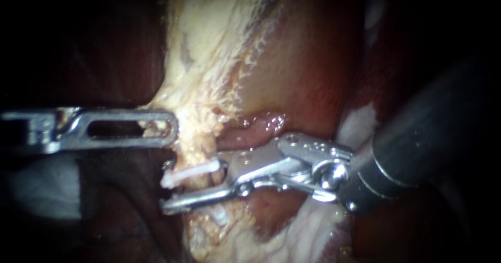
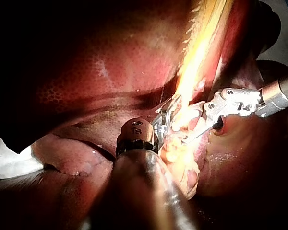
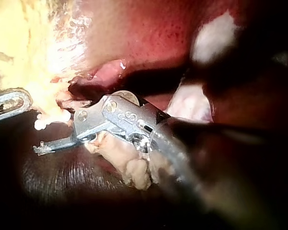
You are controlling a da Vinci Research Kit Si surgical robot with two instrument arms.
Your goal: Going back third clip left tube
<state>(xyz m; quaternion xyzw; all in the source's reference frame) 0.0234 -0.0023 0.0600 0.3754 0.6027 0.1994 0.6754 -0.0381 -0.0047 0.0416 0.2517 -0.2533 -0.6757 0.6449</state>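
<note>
Clip [image 1: 190, 172] across pale tube [image 1: 197, 144]

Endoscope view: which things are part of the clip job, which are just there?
In the job: right instrument, white clip, pale tube under it, left instrument.
Just there: liver, pink fold beside the right instrument, blurred pale patch below the left instrument.
</note>
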